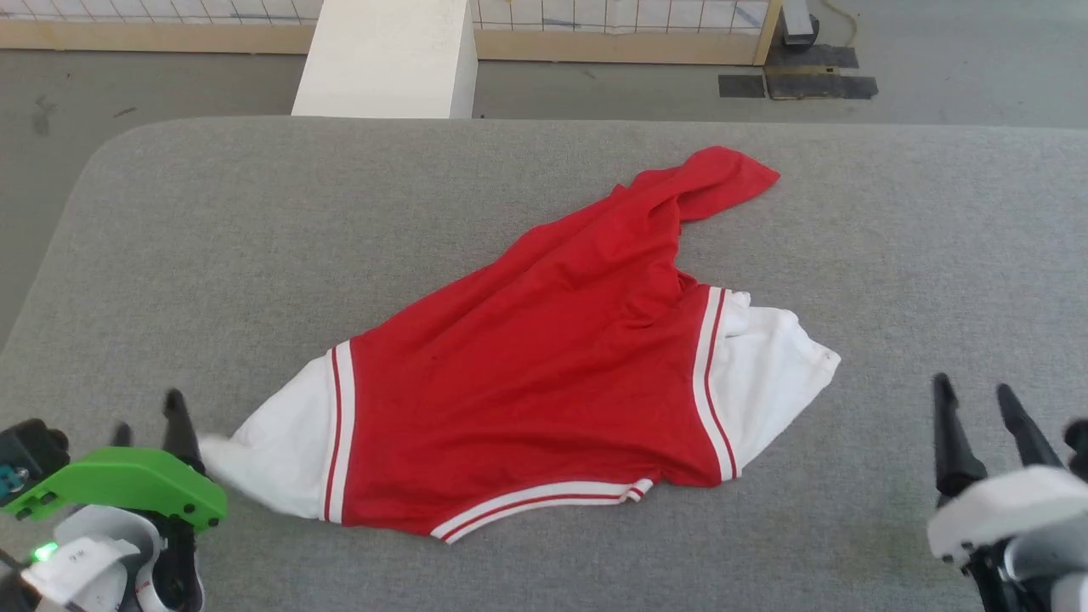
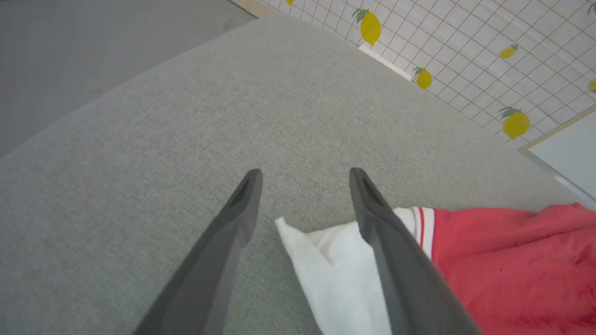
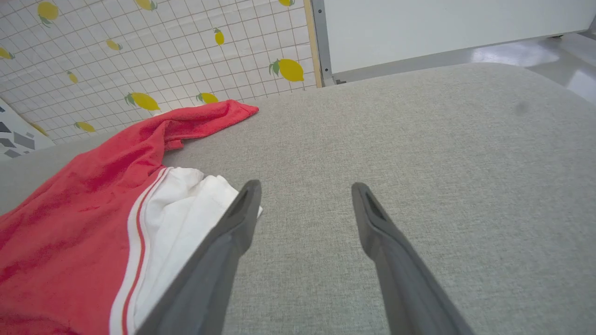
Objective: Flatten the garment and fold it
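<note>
The garment (image 1: 544,365) lies crumpled on the grey table, red back up with no lettering showing. One white sleeve (image 1: 280,450) points left, the other (image 1: 773,365) right, and a red corner is folded over at the far end (image 1: 722,174). My left gripper (image 1: 149,425) stands open at the left sleeve's tip. In the left wrist view that sleeve's tip (image 2: 326,265) lies loose between the spread fingers of my left gripper (image 2: 305,174). My right gripper (image 1: 975,391) is open to the right of the right sleeve, apart from it. In the right wrist view my right gripper (image 3: 306,186) has the sleeve (image 3: 186,209) just beside its left finger.
The grey padded table (image 1: 212,238) has a rounded far-left corner, with bare cloth all around the garment. Beyond its far edge stand a white block (image 1: 387,59), a lemon-print grid wall (image 2: 489,51) and grey floor with dark mats (image 1: 799,85).
</note>
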